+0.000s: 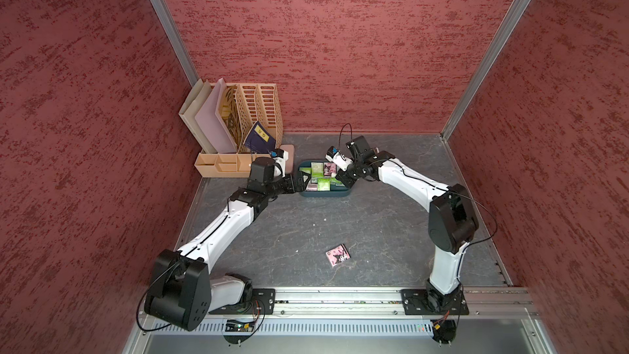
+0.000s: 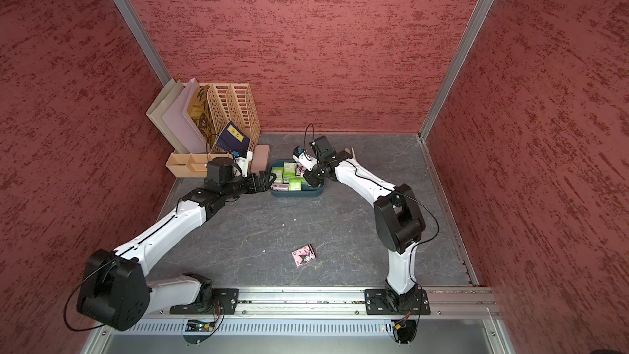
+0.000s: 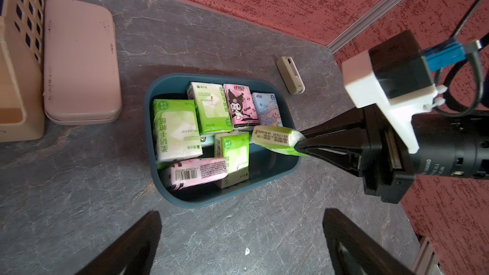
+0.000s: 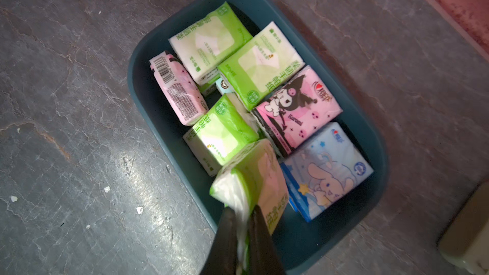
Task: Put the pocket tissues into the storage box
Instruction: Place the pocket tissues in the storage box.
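Right claw [image 4: 242,211] pinches green packet [image 4: 254,175] by end over storage box [image 4: 144,101], 3 o'clock rim, seemingly for drop. Left claw [image 3: 242,211] gapes empty at 9 o'clock. Pink packet [image 1: 337,255] waits on surface [image 1: 340,219], 6 o'clock.

Left arm [image 1: 221,229] and right arm [image 1: 412,178] wear white shells, black joints (thin black cables [image 3: 469,13] loop alongside) and screwed black base plates [image 1: 265,301].

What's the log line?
right gripper: shut on green plastic-wrapped tissue packet, over teal plastic storage box | left gripper: open, empty | pink tissue packet: on grey table
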You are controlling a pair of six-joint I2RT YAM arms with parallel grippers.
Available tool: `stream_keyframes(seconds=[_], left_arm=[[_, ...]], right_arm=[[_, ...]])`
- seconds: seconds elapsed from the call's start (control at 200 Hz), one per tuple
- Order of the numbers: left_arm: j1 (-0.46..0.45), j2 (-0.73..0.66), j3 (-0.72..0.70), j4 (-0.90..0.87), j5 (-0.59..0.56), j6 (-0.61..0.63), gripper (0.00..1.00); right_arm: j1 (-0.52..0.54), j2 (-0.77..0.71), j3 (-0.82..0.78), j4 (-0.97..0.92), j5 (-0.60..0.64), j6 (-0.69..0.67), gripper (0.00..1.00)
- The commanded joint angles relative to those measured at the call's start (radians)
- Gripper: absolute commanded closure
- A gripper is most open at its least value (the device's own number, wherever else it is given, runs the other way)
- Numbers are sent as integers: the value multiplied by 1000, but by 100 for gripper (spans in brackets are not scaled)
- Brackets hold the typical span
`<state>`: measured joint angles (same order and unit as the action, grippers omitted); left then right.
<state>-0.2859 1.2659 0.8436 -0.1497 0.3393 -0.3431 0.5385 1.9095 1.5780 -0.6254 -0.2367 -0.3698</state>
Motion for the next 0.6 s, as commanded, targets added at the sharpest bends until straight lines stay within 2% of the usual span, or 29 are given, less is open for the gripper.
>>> stream_keyframes(seconds=[0.0,0.23,0.591], left_arm=[[10,-9,16,11,9,16,0],[17,-14,6,9,9,18,0],[22,-18,-7,10,8,18,0]], right_arm=[[-8,9,32,-71,29,-41,100],[-17,54,60,-138,-31,-53,100],[-19,168,145,-138,-179,-50,100]])
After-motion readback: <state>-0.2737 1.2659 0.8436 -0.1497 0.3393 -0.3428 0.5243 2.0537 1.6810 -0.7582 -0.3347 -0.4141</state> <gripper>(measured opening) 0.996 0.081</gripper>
